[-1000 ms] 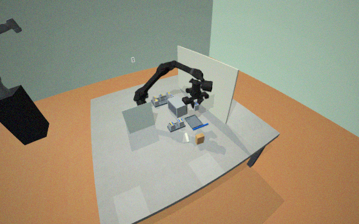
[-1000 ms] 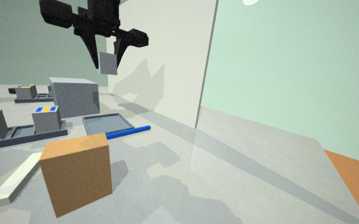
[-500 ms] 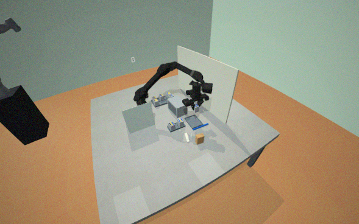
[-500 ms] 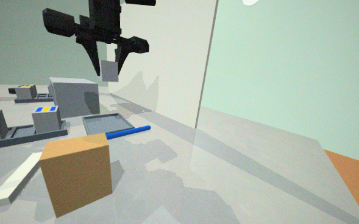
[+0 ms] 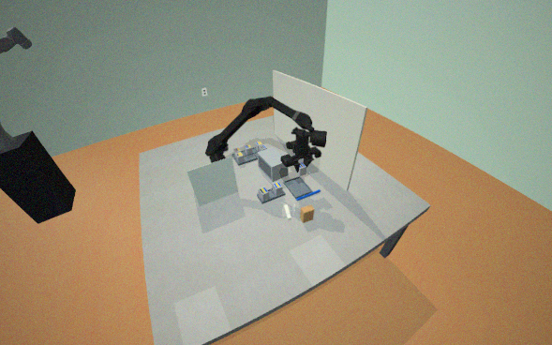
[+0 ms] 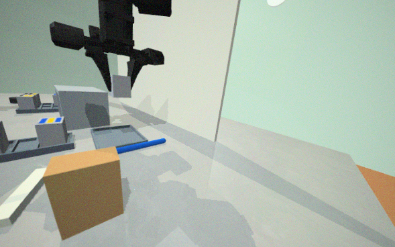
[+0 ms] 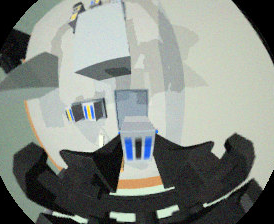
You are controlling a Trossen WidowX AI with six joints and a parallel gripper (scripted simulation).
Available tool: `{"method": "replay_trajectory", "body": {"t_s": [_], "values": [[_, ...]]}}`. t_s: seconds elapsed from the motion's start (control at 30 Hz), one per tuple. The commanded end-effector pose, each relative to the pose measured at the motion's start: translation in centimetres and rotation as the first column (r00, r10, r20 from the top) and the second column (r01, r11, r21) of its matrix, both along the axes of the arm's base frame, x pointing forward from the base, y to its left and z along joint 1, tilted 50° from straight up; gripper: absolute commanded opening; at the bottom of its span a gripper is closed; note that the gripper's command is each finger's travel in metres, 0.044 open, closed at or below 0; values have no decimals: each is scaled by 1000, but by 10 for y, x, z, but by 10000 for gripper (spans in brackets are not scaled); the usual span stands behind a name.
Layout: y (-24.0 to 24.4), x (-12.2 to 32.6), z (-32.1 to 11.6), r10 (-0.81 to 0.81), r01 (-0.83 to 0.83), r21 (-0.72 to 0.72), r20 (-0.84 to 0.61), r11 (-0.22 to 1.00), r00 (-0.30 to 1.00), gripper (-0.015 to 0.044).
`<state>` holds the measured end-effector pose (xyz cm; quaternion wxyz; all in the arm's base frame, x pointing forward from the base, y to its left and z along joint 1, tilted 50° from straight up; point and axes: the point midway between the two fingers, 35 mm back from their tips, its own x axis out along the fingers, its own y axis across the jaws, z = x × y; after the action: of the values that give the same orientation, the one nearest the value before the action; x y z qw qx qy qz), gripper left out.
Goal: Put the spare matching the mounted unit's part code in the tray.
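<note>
The gripper [image 6: 119, 85] is clamped half-wide on a spare [image 6: 121, 86] above the tray [image 6: 119, 135]; a shallow rim — mis-aimed release could tip it out.

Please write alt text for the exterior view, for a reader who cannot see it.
A black gripper holds a small grey spare block in the air, above and behind a shallow grey tray. An orange cube stands nearest the camera.
</note>
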<state>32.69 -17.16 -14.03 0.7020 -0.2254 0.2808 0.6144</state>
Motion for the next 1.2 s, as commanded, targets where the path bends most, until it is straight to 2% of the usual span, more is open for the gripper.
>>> {"method": "replay_trajectory", "body": {"t_s": [0.0, 1.17], "values": [[6, 1, -3, -3, 3, 6, -3, 1000, 1000, 0], [33, 4, -27, -3, 3, 8, -2, 1000, 1000, 0]]}}
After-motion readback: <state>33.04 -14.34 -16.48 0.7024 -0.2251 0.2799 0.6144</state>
